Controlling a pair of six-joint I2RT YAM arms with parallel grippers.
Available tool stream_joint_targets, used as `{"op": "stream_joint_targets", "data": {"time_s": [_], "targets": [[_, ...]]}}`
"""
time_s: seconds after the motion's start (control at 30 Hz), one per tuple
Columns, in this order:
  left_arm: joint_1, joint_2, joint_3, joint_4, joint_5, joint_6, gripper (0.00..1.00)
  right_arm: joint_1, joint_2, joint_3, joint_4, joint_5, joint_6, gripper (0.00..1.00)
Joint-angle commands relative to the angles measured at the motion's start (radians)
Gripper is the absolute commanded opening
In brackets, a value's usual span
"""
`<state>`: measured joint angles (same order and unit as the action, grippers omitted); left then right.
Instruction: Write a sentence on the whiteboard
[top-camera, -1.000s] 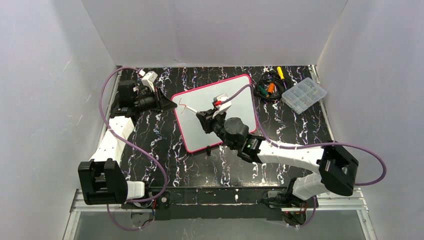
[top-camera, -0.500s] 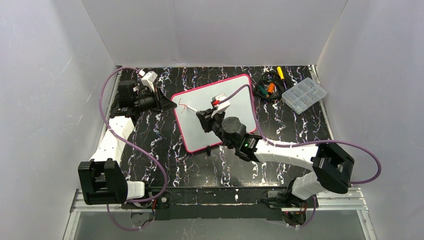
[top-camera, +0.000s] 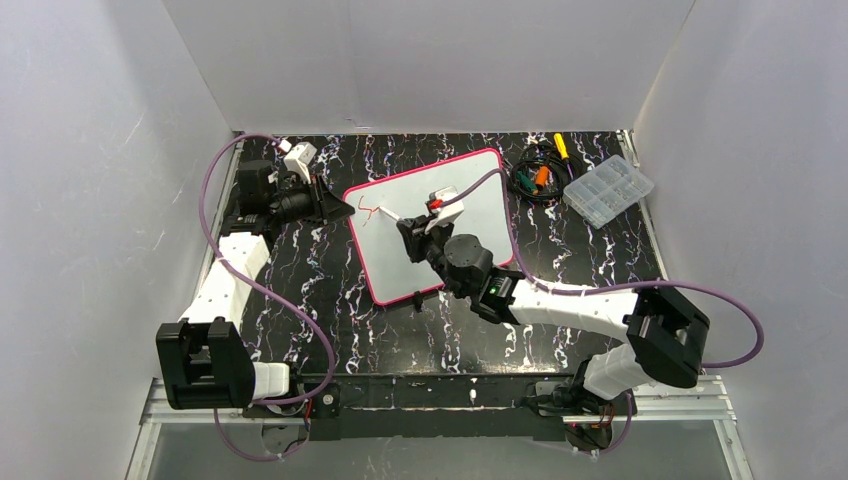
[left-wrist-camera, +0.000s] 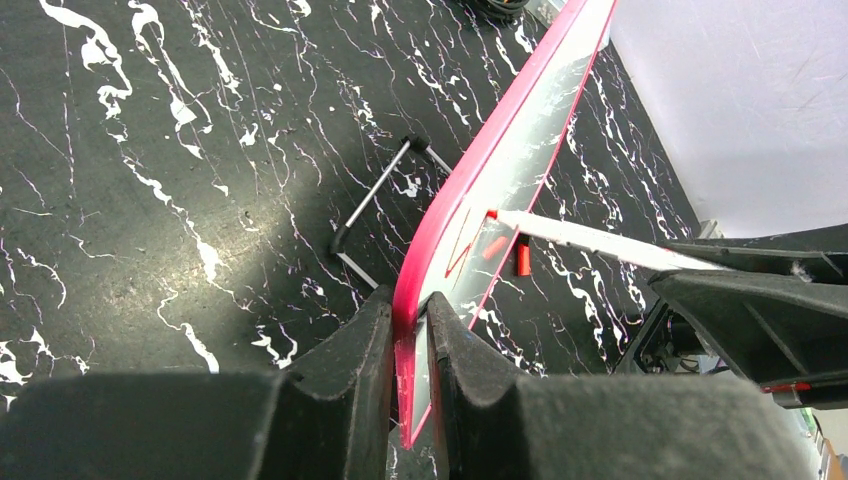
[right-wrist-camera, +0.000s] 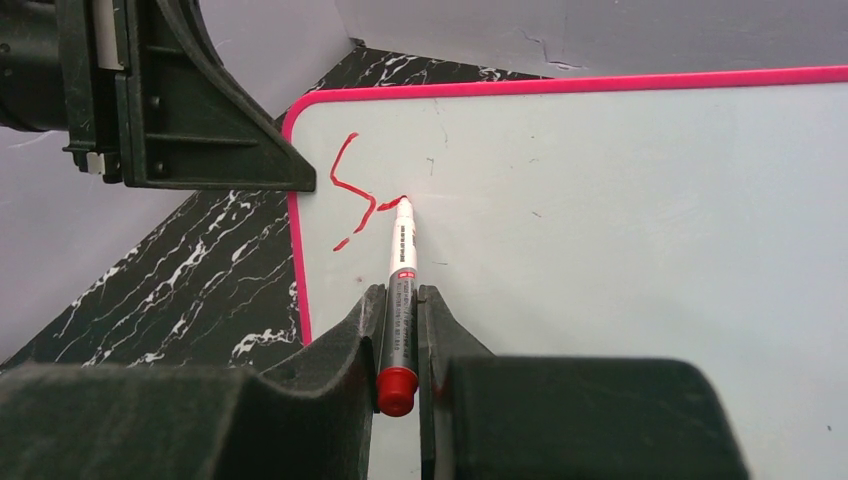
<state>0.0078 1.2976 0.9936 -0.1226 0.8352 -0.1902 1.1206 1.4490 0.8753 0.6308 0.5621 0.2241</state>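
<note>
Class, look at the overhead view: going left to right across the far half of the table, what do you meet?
Left end effector → red writing → marker → cable bundle → clear compartment box.

The table (top-camera: 590, 250) was viewed whole from above and behind its near edge. The left wrist view was taken close along the whiteboard (left-wrist-camera: 530, 130) edge, toward a white wall (left-wrist-camera: 720, 90). The right wrist view was aimed closely at the board's face. The marker (right-wrist-camera: 400, 270) tip was shared by all three views.
</note>
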Motion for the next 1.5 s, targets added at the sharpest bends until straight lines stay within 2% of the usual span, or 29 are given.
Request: {"op": "stream_joint_targets", "data": {"time_s": [0.0, 0.23, 0.6, 1.1, 1.47], "targets": [[-0.022, -0.04, -0.015, -0.04, 0.025, 0.012, 0.0, -0.008, -0.032, 0.022, 0.018, 0.079, -0.024, 0.01], [-0.022, -0.04, -0.016, -0.04, 0.021, 0.014, 0.0, -0.008, -0.047, 0.018, 0.017, 0.079, -0.022, 0.01], [-0.022, -0.041, -0.018, -0.04, 0.019, 0.013, 0.0, -0.009, -0.045, 0.045, 0.059, -0.033, -0.048, 0.01], [-0.022, -0.04, -0.018, -0.04, 0.024, 0.015, 0.0, -0.01, 0.021, 0.082, 0.101, -0.008, -0.083, 0.01], [-0.022, -0.04, -0.017, -0.04, 0.024, 0.014, 0.0, -0.01, -0.006, 0.033, 0.066, 0.001, -0.054, 0.01]]}}
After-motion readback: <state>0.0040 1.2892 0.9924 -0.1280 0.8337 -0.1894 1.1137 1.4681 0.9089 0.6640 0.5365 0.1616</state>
